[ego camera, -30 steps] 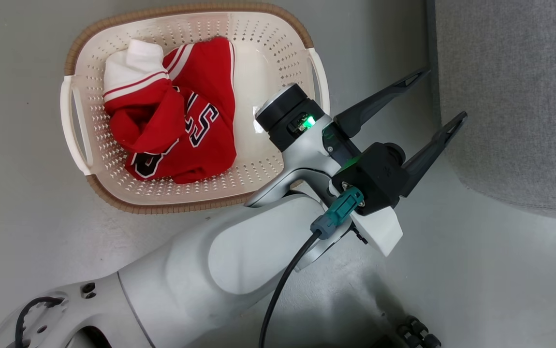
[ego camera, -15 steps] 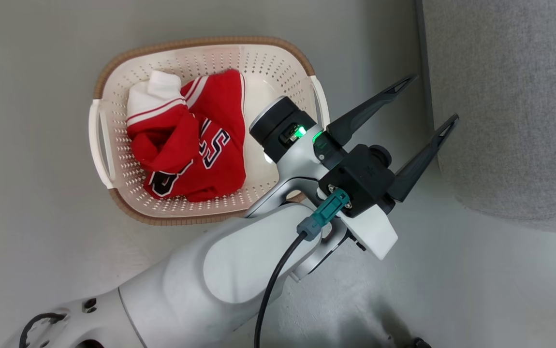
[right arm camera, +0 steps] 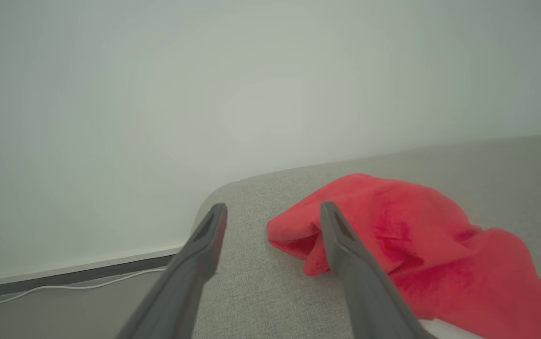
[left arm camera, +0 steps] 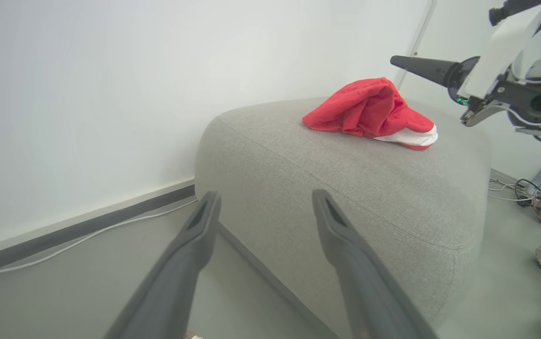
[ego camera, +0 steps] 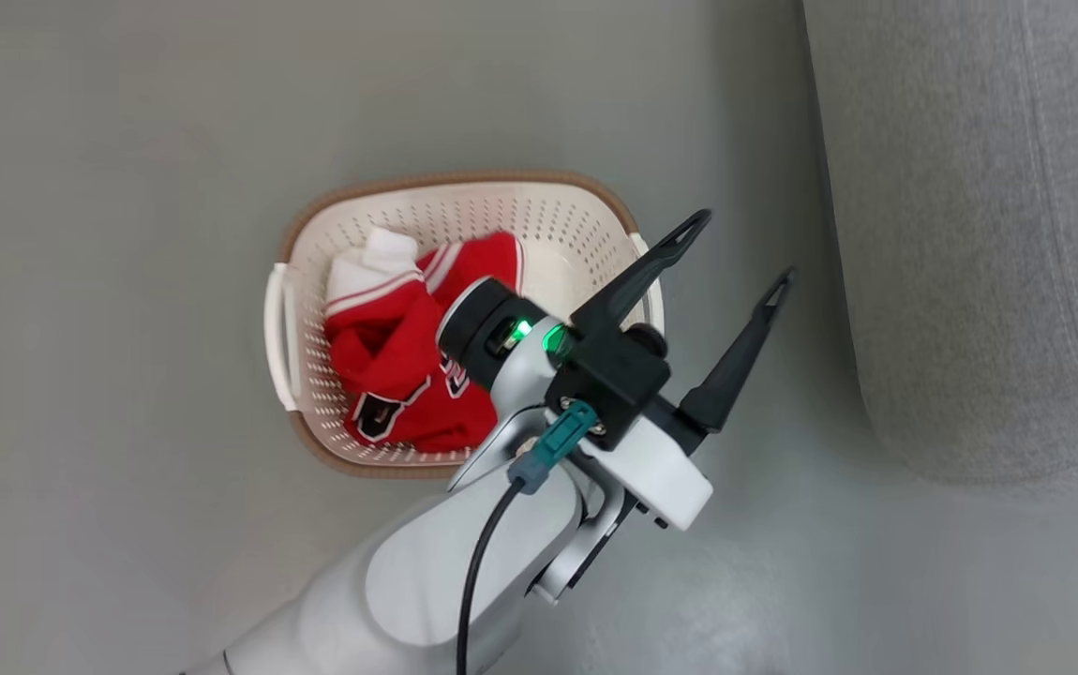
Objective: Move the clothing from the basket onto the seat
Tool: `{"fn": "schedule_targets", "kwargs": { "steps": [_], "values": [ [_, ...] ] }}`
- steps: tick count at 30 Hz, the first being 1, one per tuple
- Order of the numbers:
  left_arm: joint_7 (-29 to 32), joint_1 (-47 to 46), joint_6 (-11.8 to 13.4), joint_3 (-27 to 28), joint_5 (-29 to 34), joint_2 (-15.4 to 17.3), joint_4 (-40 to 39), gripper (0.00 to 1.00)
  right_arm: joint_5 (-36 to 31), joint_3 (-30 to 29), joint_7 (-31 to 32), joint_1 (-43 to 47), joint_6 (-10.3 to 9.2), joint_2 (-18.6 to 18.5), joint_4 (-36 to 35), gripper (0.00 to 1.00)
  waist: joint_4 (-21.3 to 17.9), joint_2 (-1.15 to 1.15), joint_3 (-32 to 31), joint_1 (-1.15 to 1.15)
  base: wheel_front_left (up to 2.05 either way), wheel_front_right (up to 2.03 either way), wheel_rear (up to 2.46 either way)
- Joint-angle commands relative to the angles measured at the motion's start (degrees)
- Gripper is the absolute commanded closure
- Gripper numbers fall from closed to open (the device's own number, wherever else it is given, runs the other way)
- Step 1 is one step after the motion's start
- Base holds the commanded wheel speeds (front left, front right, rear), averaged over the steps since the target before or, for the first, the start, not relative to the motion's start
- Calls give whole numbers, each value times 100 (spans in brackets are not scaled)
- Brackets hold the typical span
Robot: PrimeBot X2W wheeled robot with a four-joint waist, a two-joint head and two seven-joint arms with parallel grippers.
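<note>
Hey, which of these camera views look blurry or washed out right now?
Right wrist view: hazy and soft, the clothing shows no weave. Head view: slight blur on the basket. Left wrist view: sharpest, the weave of the seat is crisp.

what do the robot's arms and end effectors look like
Left arm: pale grey shell, black wrist collar with green lights, black cable on a teal plug. Left end effector and right end effector: two long dark fingers each.
</note>
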Motion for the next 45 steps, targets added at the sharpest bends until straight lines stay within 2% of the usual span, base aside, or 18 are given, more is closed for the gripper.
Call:
{"fn": "schedule_targets", "kwargs": {
  "steps": [1, 12, 25, 35, 45],
  "values": [
    [-28, 186, 2, 232, 68, -19, -170, 0, -116, 3, -33, 332, 24, -135, -171, 0, 206, 0, -329, 0, 0, 0, 0],
    [-28, 1157, -209, 1040, 280, -19, -58, 0, -594, 40, -33, 996, 24, 311, -495, 0, 624, 0, -1351, 0, 0, 0, 0],
    [-28, 2470, -593, 2677, 759, -19, 36, 0, -1297, 356, -33, 1834, 24, 987, -776, 0, 894, 0, -2311, 0, 0, 0, 0],
    [-28, 3310, -607, 3892, 1145, -19, -31, 0, -1544, 603, -33, 2393, 24, 1458, -1037, 0, 967, 0, -2742, 0, 0, 0, 0],
    [-28, 4090, -558, 4652, 1352, -19, -247, 0, -1830, 623, -33, 2908, 24, 1827, -1233, 0, 949, 0, -3019, 0, 0, 0, 0]
  ]
}}
